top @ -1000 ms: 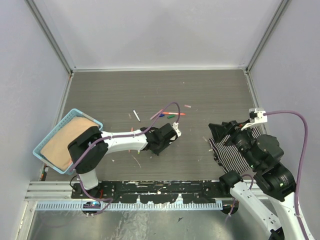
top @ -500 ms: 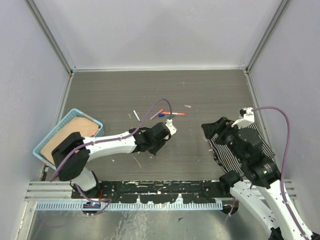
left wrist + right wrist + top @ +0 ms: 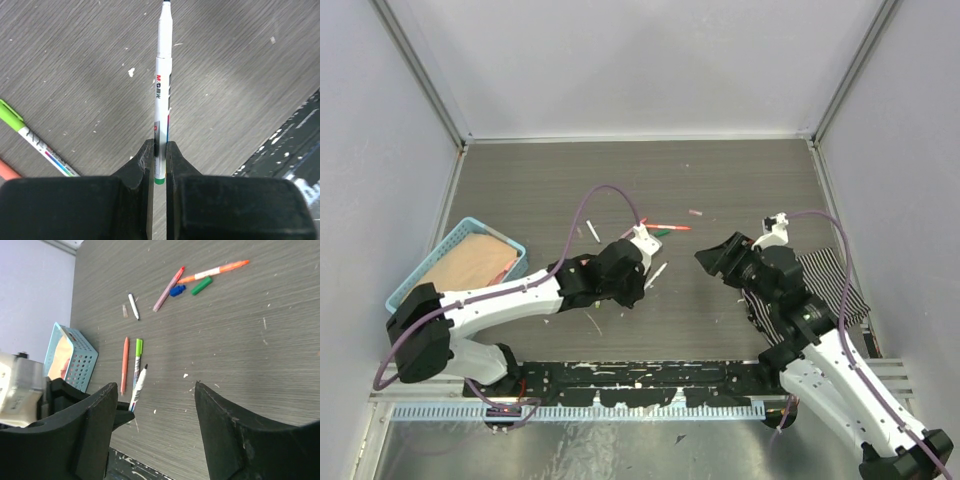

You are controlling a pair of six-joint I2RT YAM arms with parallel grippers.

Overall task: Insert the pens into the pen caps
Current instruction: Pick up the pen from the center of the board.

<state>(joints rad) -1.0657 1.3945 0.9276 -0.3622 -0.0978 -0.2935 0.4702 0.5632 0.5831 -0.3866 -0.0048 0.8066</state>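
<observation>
left gripper point(image 3: 158, 150) clamped on slim white plastic pen point(image 3: 162, 90) | right gripper point(image 3: 155, 387) apart | woodgrain table point(image 3: 75, 60)

You have bright, even overhead light, only faint soft shadows on the table point(image 3: 740, 180), a pale glare band across your left wrist view, and its near fingers point(image 3: 135, 172) slightly blurred.

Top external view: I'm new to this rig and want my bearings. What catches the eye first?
The left gripper, mid-table, pinches a white pen by its tail end. The right gripper hangs open opposite it, and beyond them lie an orange pen and green cap.
</observation>
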